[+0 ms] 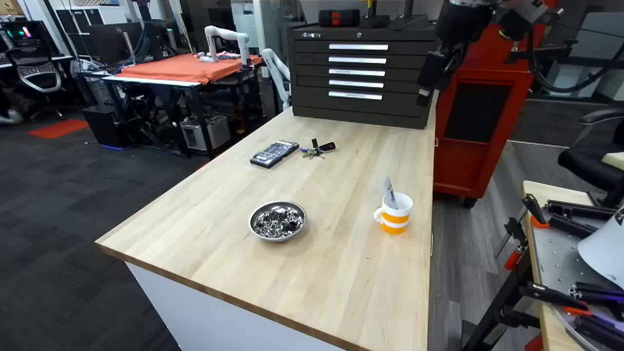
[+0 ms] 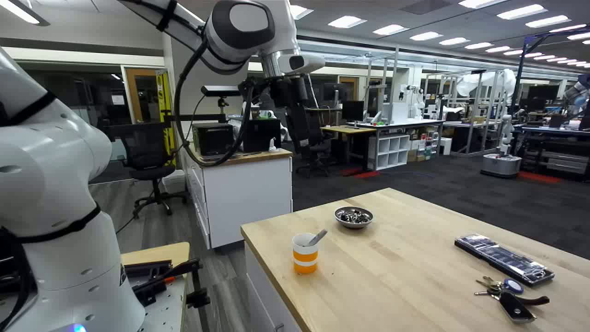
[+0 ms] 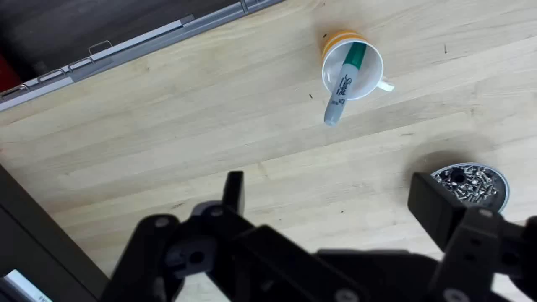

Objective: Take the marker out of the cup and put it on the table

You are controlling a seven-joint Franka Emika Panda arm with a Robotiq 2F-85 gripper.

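The marker stands tilted in the cup, its grey end sticking out above the rim. In the wrist view the marker has a grey body and a green cap end down inside the cup. The marker and cup also show in an exterior view. The cup stands upright on the light wood table, near its long edge. My gripper is open and empty, high above the table and apart from the cup. In an exterior view the gripper hangs before the dark tool chest.
A metal bowl of small metal parts stands beside the cup, on its handle side. A flat black case and keys lie farther along the table. A dark tool chest stands at the table's end.
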